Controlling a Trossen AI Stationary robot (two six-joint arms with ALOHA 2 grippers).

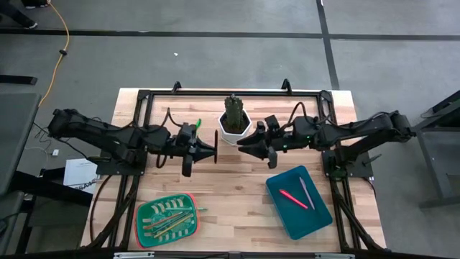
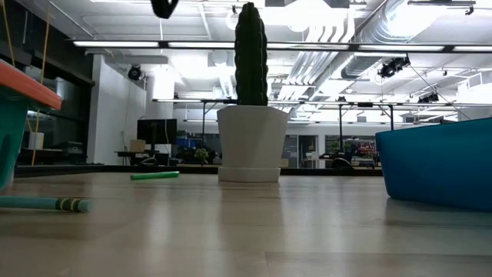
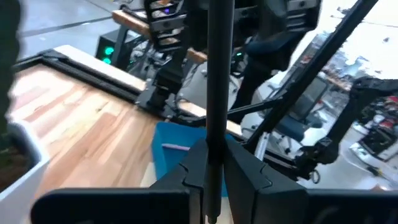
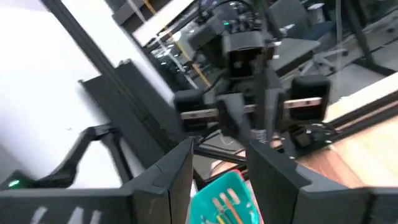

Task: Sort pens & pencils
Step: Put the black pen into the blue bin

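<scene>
My left gripper (image 1: 213, 149) hovers over the table's middle, shut on a dark brown pencil (image 1: 217, 147). My right gripper (image 1: 241, 148) faces it a short way off, open and empty (image 4: 221, 177). A green tray (image 1: 167, 220) near the front left holds several yellow-tan and olive pencils. A blue bin (image 1: 298, 202) at the front right holds a pink pen (image 1: 293, 198) and a pale grey pen (image 1: 307, 193). A green pen (image 2: 154, 175) lies flat on the table behind my left gripper (image 1: 198, 123). One pencil (image 2: 46, 204) lies on the table beside the tray. My left gripper pinches the dark pencil about its middle (image 3: 214, 140) between its two fingers (image 3: 189, 165). The fingers come level from the table's left and lie across the pencil. The pencil is lifted clear of the table; in the high view it runs from far to near.
A white pot (image 1: 234, 126) with a dark green cactus (image 2: 250, 54) stands just behind the two grippers. A black frame (image 1: 215, 92) runs along the table's far edge and sides. Bare wood lies between the tray and the bin.
</scene>
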